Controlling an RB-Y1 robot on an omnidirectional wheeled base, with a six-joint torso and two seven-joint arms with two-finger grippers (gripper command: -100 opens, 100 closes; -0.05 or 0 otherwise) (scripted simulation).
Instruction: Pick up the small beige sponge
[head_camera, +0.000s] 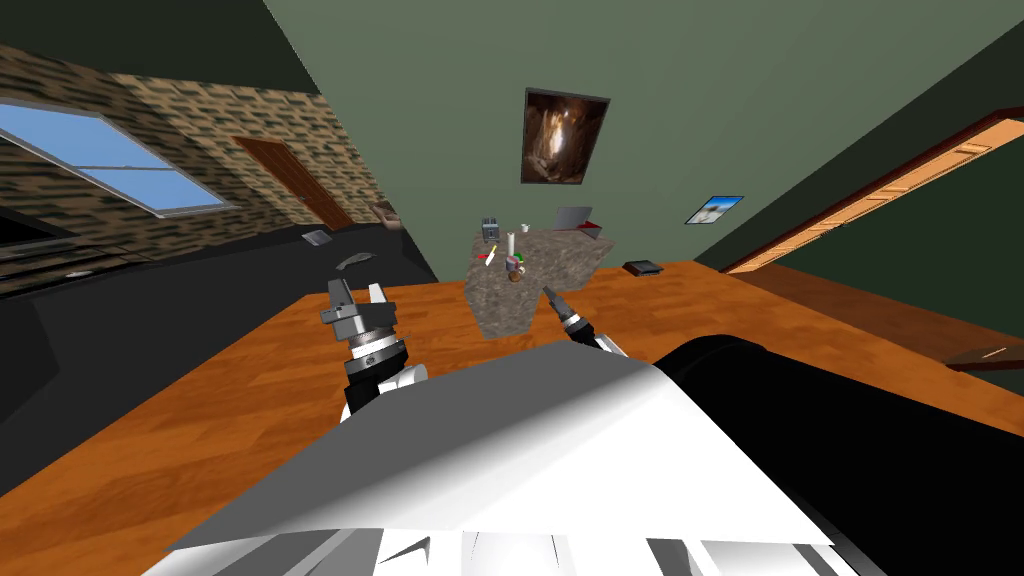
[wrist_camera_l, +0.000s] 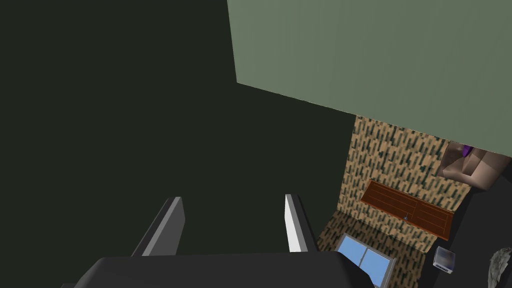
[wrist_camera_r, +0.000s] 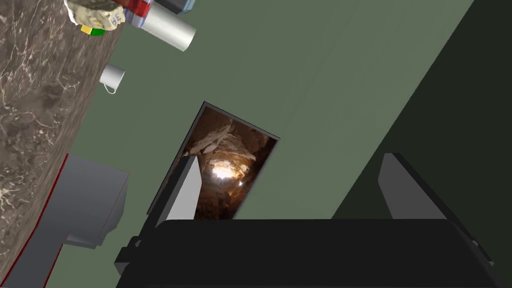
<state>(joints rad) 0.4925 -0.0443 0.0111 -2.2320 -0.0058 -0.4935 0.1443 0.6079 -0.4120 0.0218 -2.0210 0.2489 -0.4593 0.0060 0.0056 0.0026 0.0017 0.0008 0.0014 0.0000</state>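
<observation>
Head view: a stone-topped table stands far ahead. The left gripper and right gripper both have their jaws spread and empty. A beige lump sits on the table beside a white cylinder.

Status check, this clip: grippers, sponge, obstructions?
Left gripper open, empty. Right gripper open, empty. Beige sponge on stone counter ahead, untouched; white roll close by.

We can read just one mark: two dark digits, seemingly "34", though we are unsure of the second. They stand on the side of the beige lump lying on the marbled counter, just beside a white cylinder.
</observation>
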